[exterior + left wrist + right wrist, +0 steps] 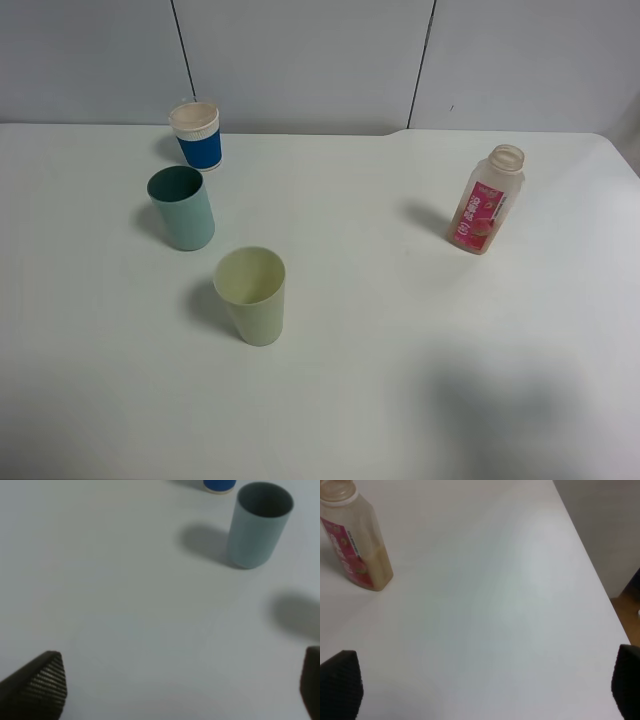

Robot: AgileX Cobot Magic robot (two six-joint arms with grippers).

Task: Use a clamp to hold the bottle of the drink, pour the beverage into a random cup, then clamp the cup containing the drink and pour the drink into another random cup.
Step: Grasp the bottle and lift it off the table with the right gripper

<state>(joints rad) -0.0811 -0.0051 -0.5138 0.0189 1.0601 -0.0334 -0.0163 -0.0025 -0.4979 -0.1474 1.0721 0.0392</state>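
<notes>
The bottle of the drink (pixel 487 200) stands upright and uncapped at the table's right, with its pink-red label toward the camera. In the right wrist view the bottle (pixel 355 540) holds pale tan beverage (pixel 381 570) in its lower part. My right gripper (pixel 484 687) is open and empty, well short of the bottle. The pale yellow-green cup (pixel 251 295) stands upright left of centre and looks empty. Behind it stands the teal cup (pixel 182 207). My left gripper (pixel 175 690) is open and empty, some way from the teal cup (pixel 260 525). Neither gripper shows in the exterior high view.
A blue cup with a white rim (pixel 195 135) stands at the back left, and its base (pixel 219 485) shows in the left wrist view. The white table's right edge (pixel 590 560) runs near the right gripper, with floor beyond. A grey panelled wall (pixel 300 60) backs the table.
</notes>
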